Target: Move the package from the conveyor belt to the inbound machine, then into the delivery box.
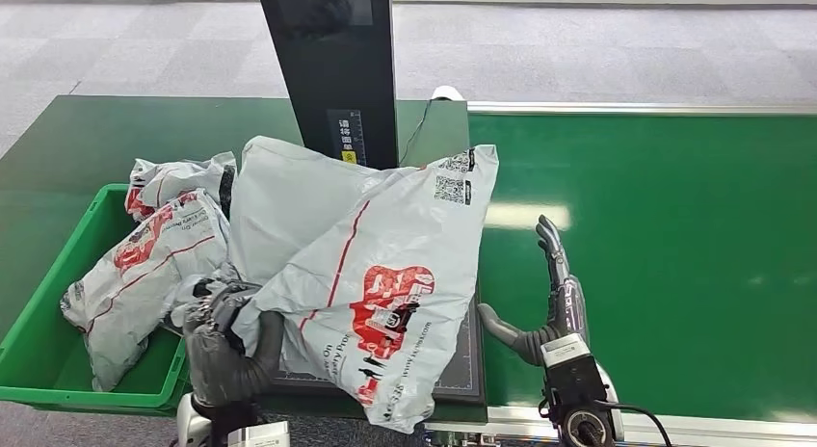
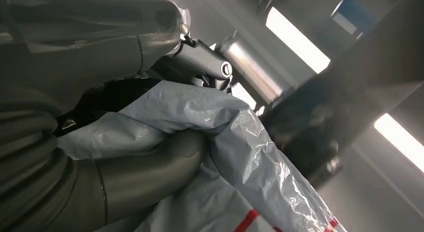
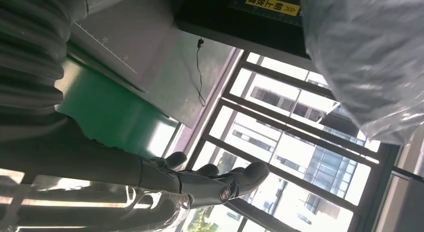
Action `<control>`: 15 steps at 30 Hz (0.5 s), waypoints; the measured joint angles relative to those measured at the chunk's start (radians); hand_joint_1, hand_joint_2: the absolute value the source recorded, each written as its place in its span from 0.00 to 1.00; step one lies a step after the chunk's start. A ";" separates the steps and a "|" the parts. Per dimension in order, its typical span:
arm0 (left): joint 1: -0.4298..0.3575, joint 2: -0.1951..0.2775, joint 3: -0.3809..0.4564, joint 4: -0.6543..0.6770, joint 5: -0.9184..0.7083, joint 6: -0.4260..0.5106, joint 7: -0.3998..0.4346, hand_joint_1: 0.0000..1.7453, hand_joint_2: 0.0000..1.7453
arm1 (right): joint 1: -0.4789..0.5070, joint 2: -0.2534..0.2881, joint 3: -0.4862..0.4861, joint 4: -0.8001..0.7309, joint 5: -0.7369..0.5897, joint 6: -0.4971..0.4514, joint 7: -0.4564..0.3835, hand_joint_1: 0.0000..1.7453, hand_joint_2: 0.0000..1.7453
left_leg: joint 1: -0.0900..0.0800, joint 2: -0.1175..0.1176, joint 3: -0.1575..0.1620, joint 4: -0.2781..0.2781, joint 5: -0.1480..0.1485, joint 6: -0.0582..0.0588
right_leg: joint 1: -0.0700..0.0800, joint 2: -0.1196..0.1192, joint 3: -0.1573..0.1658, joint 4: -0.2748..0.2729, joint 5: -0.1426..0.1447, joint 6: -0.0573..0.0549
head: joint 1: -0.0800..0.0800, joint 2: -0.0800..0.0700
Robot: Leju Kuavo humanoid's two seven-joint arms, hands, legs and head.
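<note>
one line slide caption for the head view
Left hand grips a package over the scanner plate; right hand open above the belt.

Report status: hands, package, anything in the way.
Left hand grips the package over the inbound machine. Right hand open above the conveyor belt. Delivery box already holds other packages.

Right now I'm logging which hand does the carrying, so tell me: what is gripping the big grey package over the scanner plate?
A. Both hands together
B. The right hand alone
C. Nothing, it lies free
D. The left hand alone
D. The left hand grips the package at its lower corner, with the thumb pressed into the plastic in the left wrist view, while the right hand is open over the green belt, apart from it.
</note>
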 joint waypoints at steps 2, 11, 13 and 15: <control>0.002 -0.023 0.069 -0.051 -0.045 0.000 -0.002 1.00 1.00 | 0.000 -0.001 0.000 0.000 -0.002 0.006 -0.003 0.00 1.00 | 0.000 0.000 -0.001 0.000 0.000 0.000 | 0.000 0.000 0.000 0.000 0.000 0.000 | 0.000 0.000; 0.056 -0.091 0.386 -0.235 -0.085 0.000 -0.003 1.00 1.00 | -0.024 0.011 0.028 0.041 0.029 0.037 -0.015 0.00 1.00 | 0.001 0.000 -0.001 0.000 0.000 0.000 | 0.001 0.000 0.000 0.000 0.000 0.000 | 0.000 0.000; 0.061 -0.096 0.446 -0.236 -0.072 0.000 -0.002 1.00 1.00 | -0.035 0.023 0.041 0.051 0.044 0.051 -0.009 0.00 1.00 | 0.001 0.000 -0.001 0.000 0.000 0.000 | 0.001 0.000 0.000 0.000 0.000 0.000 | 0.000 0.000; 0.053 -0.097 0.497 -0.214 -0.066 0.000 0.013 1.00 1.00 | -0.057 0.040 0.057 0.066 0.061 0.078 0.008 0.00 1.00 | 0.000 0.000 -0.001 0.000 0.000 0.000 | 0.001 0.000 0.000 0.000 0.000 0.000 | 0.000 0.000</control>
